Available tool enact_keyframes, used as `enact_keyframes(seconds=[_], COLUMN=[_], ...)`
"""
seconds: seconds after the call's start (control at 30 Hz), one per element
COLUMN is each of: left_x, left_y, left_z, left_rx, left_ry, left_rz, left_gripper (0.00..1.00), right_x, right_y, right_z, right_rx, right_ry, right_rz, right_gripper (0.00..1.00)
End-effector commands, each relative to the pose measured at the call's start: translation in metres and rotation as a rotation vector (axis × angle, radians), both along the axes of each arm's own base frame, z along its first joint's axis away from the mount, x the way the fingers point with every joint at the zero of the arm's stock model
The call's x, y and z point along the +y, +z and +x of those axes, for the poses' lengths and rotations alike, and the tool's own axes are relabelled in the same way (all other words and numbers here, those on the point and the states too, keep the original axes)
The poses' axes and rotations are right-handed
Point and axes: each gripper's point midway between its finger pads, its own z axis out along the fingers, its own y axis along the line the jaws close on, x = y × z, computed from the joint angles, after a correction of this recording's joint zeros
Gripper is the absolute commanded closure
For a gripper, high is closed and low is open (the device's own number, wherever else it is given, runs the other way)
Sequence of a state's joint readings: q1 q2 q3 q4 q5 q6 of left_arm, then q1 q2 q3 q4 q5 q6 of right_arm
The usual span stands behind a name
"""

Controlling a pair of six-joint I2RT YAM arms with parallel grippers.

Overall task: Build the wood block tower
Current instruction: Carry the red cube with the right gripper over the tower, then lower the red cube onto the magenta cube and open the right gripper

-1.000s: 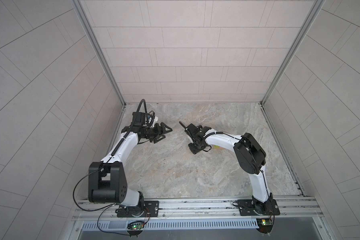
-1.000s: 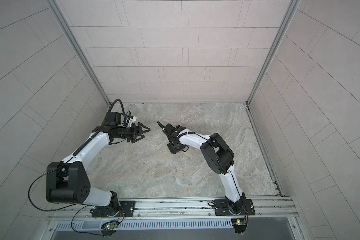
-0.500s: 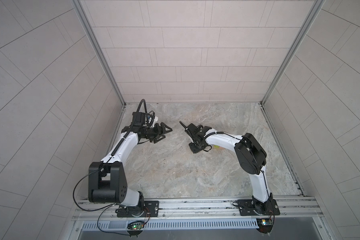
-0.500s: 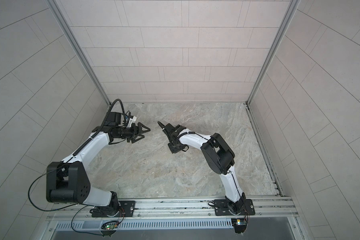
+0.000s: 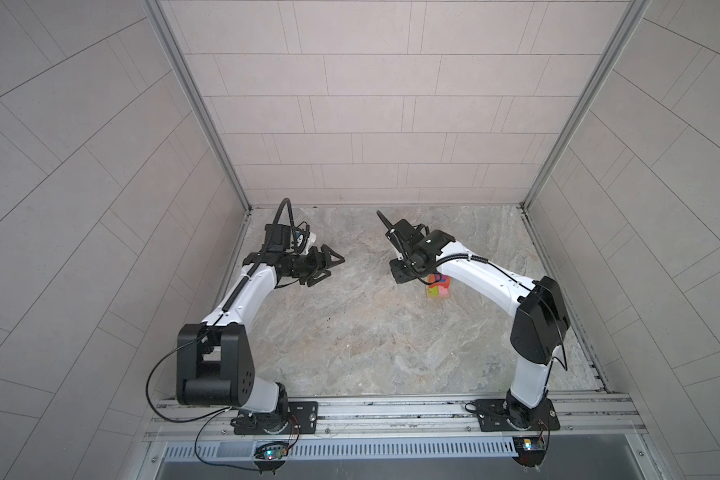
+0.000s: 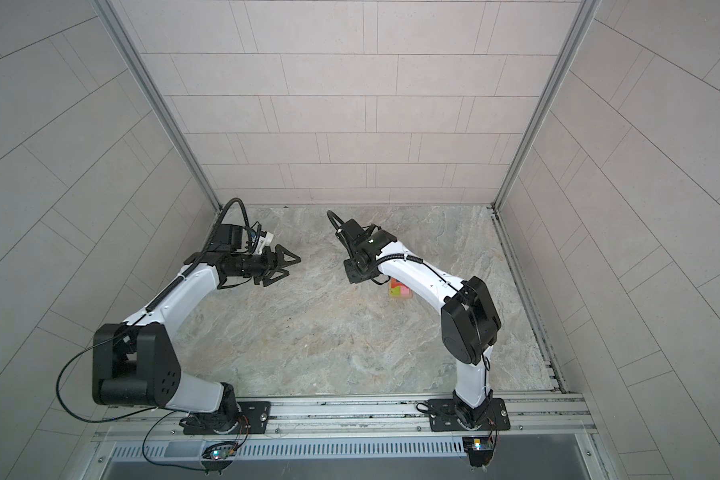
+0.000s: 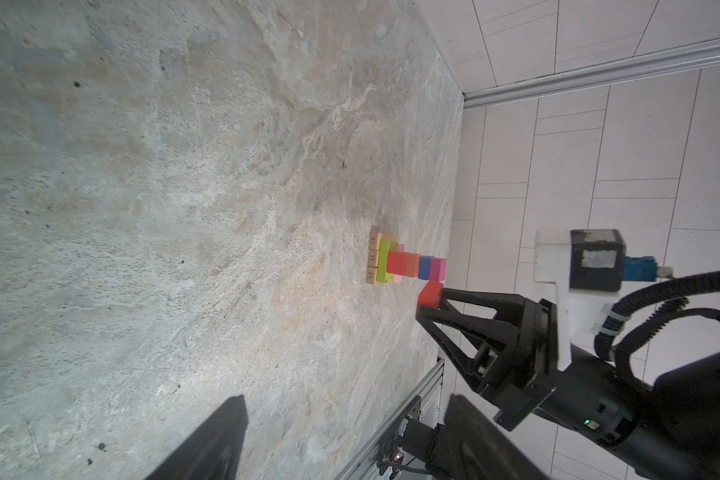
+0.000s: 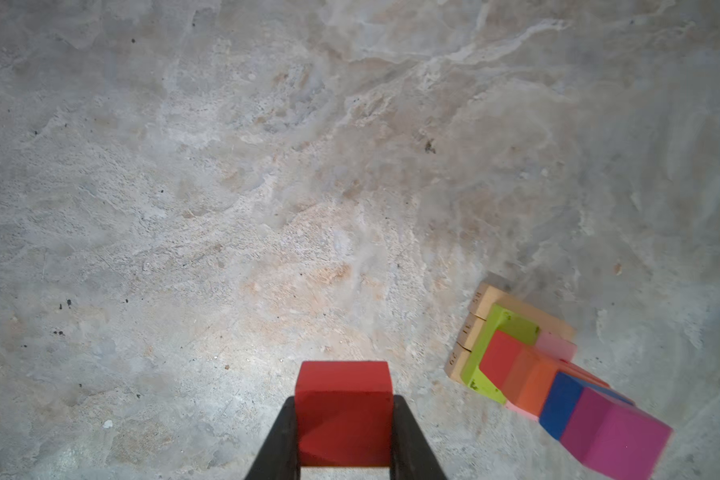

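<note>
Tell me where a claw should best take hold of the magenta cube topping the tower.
Grip the magenta cube by two opposite side faces, coming down from above: it sits topmost on the blue cube, so its flat sides and top stand free. The right claw holds a red block.

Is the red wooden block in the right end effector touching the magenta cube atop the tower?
Apart. The right wrist view shows bare stone tabletop between the red wooden block, clamped in the right end effector, and the magenta wooden cube.
</note>
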State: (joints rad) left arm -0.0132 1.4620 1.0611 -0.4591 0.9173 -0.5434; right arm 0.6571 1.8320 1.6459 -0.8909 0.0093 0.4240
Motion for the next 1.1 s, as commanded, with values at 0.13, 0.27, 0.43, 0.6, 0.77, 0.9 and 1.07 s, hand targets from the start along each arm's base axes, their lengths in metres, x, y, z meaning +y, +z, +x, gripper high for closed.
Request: enact_keyframes(seconds=[0.13, 0.27, 0.43, 0.6, 0.77, 0.9, 1.07], left_x=[0.004, 0.011, 0.005, 0.004, 0.002, 0.001, 0.002], left_y=[0.003, 0.008, 0.005, 0.006, 0.007, 0.008, 0.008], left_z=[-0.003, -0.005, -0.006, -0.006, -0.006, -0.006, -0.006], left_rx=[-0.022, -0.057, -0.035, -0.038, -0.037, -0.039, -0.04], left_ry=[0.014, 0.028, 0.009, 0.006, 0.003, 0.002, 0.003], left_rz=[0.024, 0.086, 0.059, 0.046, 0.031, 0.029, 0.029], left_gripper=[0.19, 0.18, 0.18, 0.18, 0.18, 0.18, 0.18], right_x=[-0.041, -0.058, -0.075, -0.092, -0.106, -0.111, -0.114], right_y=[0.032, 0.036, 0.04, 0.036, 0.026, 0.016, 0.005], right_z=[-0.005, -0.004, -0.005, -0.006, -0.006, -0.003, 0.0], right_rx=[-0.019, -0.011, -0.008, 0.008, 0.03, 0.047, 0.072], right_ry=[-0.095, -0.148, -0.183, -0.212, -0.245, -0.265, -0.283], right_rz=[-0.049, -0.046, -0.038, -0.049, -0.06, -0.065, -0.061], right_gripper=[0.74, 0.74, 0.74, 0.74, 0.74, 0.74, 0.75])
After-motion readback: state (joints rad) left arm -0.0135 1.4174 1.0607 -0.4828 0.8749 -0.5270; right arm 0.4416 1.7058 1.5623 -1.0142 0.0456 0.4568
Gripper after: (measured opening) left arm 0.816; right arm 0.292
